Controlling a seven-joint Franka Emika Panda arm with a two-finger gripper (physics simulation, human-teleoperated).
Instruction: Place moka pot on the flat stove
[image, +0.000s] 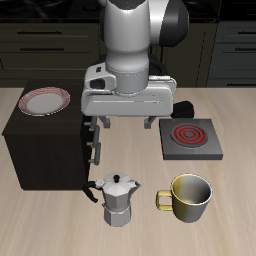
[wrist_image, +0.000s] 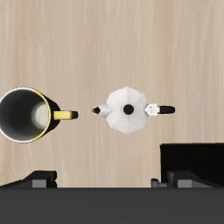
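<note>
The moka pot (image: 119, 198) is a small silver faceted pot with a knobbed lid. It stands upright on the table near the front edge. In the wrist view the moka pot (wrist_image: 128, 110) shows from above, with its spout towards the mug and its black handle towards the cabinet. The flat stove (image: 188, 140) is a grey plate with a red coil, farther back on the table, and is out of the wrist view. My gripper (image: 127, 122) hangs well above the table, behind the pot, open and empty. Its fingertips (wrist_image: 39, 179) show spread wide.
A brass-coloured mug (image: 189, 197) stands beside the pot near the front edge and also shows in the wrist view (wrist_image: 26, 115). A tall dark cabinet (image: 45, 150) with a plate (image: 45, 100) on top stands on the pot's other side; its corner (wrist_image: 192, 162) shows in the wrist view.
</note>
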